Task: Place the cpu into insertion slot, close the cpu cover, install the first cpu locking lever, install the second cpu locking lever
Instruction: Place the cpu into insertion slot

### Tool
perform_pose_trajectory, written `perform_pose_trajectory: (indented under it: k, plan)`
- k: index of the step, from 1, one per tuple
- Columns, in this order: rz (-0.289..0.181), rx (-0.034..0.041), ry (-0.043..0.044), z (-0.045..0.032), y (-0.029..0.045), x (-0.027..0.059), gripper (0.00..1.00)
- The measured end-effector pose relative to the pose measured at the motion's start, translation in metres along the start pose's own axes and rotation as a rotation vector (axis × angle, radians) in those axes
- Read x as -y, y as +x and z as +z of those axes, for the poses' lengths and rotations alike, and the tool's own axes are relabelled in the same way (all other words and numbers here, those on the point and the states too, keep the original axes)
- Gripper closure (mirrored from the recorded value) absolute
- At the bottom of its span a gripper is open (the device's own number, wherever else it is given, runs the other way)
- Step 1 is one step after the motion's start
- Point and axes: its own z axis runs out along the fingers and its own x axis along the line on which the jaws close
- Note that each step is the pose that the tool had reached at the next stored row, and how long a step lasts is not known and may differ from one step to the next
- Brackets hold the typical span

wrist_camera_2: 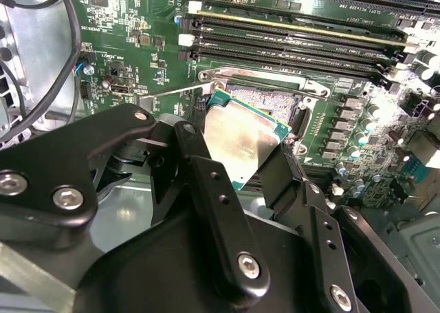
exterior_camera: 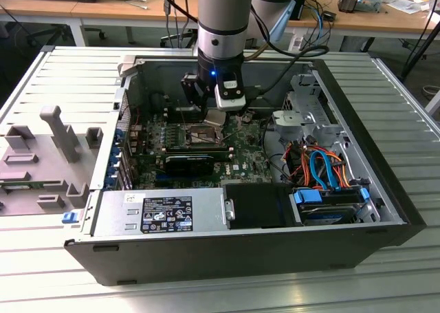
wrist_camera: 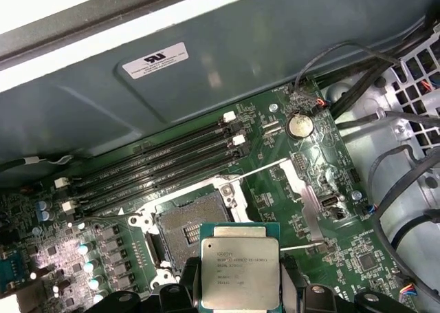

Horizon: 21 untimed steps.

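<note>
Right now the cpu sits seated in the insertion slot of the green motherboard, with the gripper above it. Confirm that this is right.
Not seated. The cpu is clamped in the gripper, held above the green motherboard, as the second wrist view shows. The insertion slot lies bare in the first wrist view.

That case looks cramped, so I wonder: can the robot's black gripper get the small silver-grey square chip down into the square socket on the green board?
Probably yes. The black gripper holds the silver-grey square chip close above the metal-framed square socket, whose dark centre lies uncovered, nothing across it.
</note>
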Motion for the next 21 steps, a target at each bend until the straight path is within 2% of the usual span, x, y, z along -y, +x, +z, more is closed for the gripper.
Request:
perform_pose_trajectory:
  k: [21]
  plan:
    - [0.051, 0.0043, -0.0010, 0.0002, 0.0000, 0.0000, 0.45]
